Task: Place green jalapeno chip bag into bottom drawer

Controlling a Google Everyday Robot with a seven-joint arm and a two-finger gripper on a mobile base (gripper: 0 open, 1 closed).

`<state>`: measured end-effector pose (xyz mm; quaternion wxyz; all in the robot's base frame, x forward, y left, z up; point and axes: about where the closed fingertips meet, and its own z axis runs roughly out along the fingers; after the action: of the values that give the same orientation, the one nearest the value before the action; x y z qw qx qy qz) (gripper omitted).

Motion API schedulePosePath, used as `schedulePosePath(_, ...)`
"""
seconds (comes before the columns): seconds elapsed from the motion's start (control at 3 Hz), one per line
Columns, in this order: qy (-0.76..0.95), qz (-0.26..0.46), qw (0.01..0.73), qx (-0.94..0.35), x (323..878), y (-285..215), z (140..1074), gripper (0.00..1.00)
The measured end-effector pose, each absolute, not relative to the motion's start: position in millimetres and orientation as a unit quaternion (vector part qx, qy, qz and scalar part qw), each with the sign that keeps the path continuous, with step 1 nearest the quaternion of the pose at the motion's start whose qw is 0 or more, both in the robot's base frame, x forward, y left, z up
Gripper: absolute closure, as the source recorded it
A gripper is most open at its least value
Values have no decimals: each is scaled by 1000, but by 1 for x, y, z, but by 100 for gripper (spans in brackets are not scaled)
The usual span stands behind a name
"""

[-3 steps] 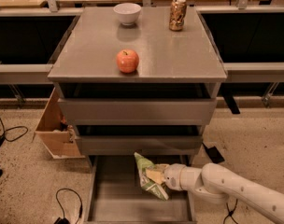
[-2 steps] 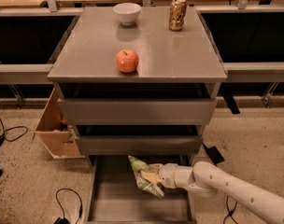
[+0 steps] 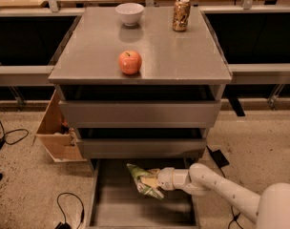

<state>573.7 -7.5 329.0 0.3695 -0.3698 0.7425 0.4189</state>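
Observation:
The green jalapeno chip bag [image 3: 141, 179], crinkled green foil with white patches, hangs over the pulled-out bottom drawer [image 3: 116, 205], a shallow grey tray below the two higher drawers. My gripper [image 3: 156, 181] comes in from the right on a white arm and is shut on the bag's right end, holding it just above the drawer floor near the drawer's back.
On the cabinet top stand a red apple [image 3: 129, 62], a white bowl [image 3: 129, 13] and a drink can [image 3: 181, 14]. A cardboard box [image 3: 56, 132] sits left of the cabinet. Cables [image 3: 9, 136] lie on the floor at left.
My gripper and the bag have moved left and a little toward the drawer's back, over the open bottom drawer.

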Motion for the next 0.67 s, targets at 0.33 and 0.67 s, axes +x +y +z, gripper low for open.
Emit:
schedulePosePath(0.33, 743, 418, 372, -368, 577, -9, 329, 81)
schedulePosePath(0.67, 743, 418, 372, -368, 577, -9, 329, 50)
